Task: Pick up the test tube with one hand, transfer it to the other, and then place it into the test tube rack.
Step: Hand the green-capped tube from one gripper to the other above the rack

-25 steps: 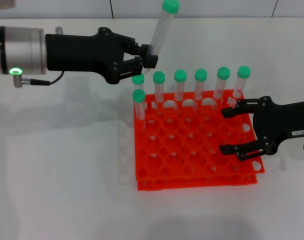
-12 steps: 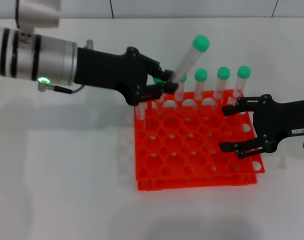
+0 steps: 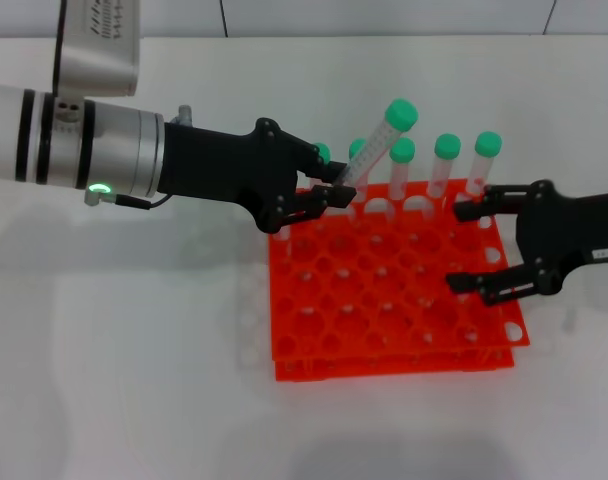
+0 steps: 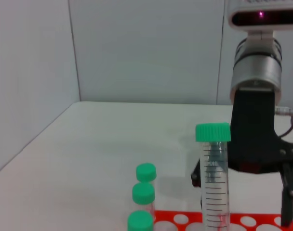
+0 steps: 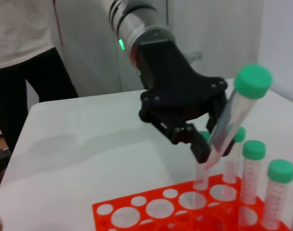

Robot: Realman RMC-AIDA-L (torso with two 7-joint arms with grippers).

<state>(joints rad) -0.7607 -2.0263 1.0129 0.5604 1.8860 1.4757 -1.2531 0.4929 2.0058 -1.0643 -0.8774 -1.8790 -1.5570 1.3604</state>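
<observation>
Head view first: left gripper (image 3: 336, 192) reaches over the back left part of the test tube rack (image 3: 384, 330), its fingers clamped on the lower end of the test tube (image 3: 376, 146), which tilts with its green cap up and toward the right. The tube's base sits just above the rack's back rows, beside the standing tubes (image 3: 442, 165) along the back edge. Right gripper (image 3: 474, 246) hovers over the rack's right side with its fingers spread wide and nothing between them. The rack lies flat on the white tabletop (image 3: 134, 360).

Left wrist view: the test tube (image 4: 214, 180) stands close up, green cap on top, its bottom near the rack (image 4: 185, 221). Three capped tubes (image 4: 144, 193) line up beside it, and the right gripper (image 4: 262, 144) hangs beyond.

Right wrist view: the left gripper (image 5: 204, 139) pinches the tilted test tube (image 5: 235, 113) near its lower end, above the rack (image 5: 151, 209), next to other capped tubes (image 5: 252, 171).
</observation>
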